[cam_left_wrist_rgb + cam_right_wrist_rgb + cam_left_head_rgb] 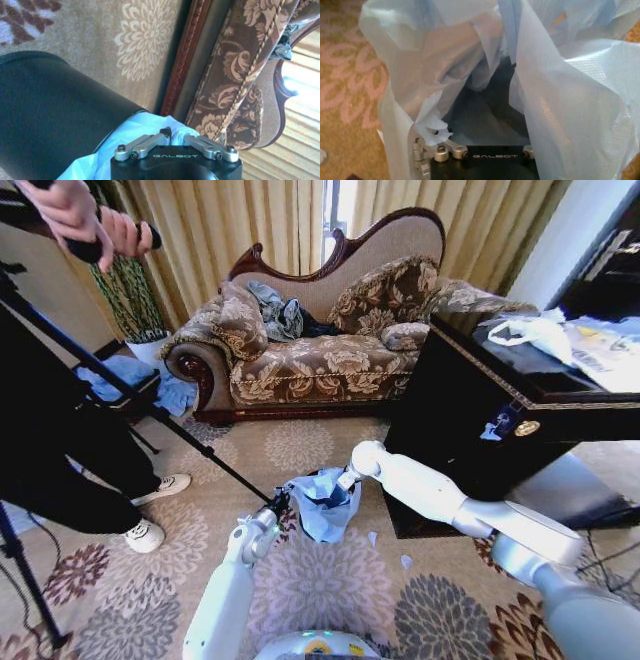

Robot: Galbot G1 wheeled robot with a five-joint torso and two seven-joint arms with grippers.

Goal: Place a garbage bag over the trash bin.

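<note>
While both grippers meet at the bin's rim before the sofa, the garbage bag drapes over the trash bin. Left gripper pinches its near-left edge; right gripper jaws are open inside the bag.

We see a beige carpet with large floral medallions across the floor. At the far side stands a brown floral chaise sofa with carved wooden trim before golden curtains. A glossy black cabinet stands right.
</note>
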